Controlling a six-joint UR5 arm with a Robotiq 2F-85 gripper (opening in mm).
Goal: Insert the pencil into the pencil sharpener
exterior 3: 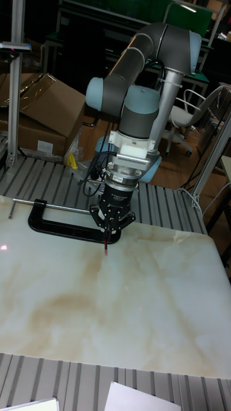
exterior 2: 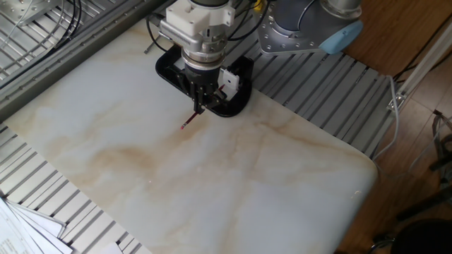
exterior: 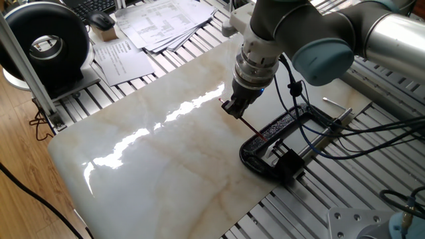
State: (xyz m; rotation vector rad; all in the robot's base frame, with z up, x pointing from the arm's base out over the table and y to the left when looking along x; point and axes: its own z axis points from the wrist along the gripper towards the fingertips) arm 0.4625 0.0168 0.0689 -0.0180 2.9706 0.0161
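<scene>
My gripper (exterior: 234,108) is shut on the thin red pencil (exterior: 248,125) just above the marble slab. The pencil slants from the fingers toward the black C-clamp (exterior: 282,126), its far end close to the clamp's frame. In the other fixed view the pencil (exterior 2: 188,123) pokes out below the gripper (exterior 2: 198,107) toward the slab's middle. The tall fixed view shows the gripper (exterior 3: 110,226) pointing down with the pencil (exterior 3: 104,243) beneath it. The pencil sharpener (exterior: 287,162) is a small white block held in the clamp; it also shows beside the gripper (exterior 2: 228,82).
The marble slab (exterior: 153,153) lies on a slotted aluminium table. Papers (exterior: 156,23) and a black round device (exterior: 46,43) sit at the far left. The clamp's silver screw bar (exterior 3: 45,205) runs along the slab's edge. Cables (exterior: 358,136) trail beside the clamp.
</scene>
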